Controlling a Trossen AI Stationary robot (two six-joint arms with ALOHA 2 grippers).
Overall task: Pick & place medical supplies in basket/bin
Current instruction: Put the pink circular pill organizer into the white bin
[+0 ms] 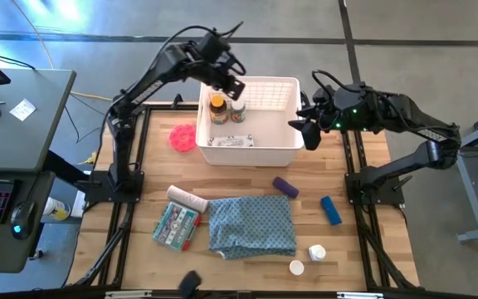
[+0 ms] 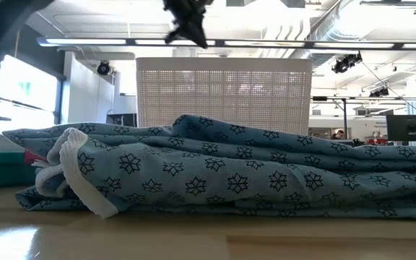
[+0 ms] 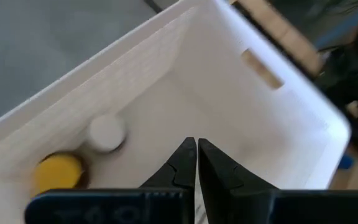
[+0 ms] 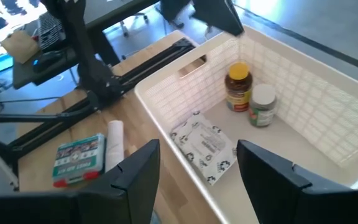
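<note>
Right tool [image 1: 309, 133], fingers apart and empty, hangs by the basket's [image 1: 293, 149] right wall, nearest loose item the purple tube [image 1: 285, 187] lying slantwise on the surface toward its front-left (left tool [image 1: 232, 85], closed and empty, hovers above the basket).

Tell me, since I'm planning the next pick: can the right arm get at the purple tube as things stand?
Probably yes: the purple tube lies uncovered on the table near the right hand, which is open and empty beside the basket.

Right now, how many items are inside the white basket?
3: an amber bottle and a white-capped bottle side by side at one end of the basket, a printed packet on its floor. None seems hidden.
</note>
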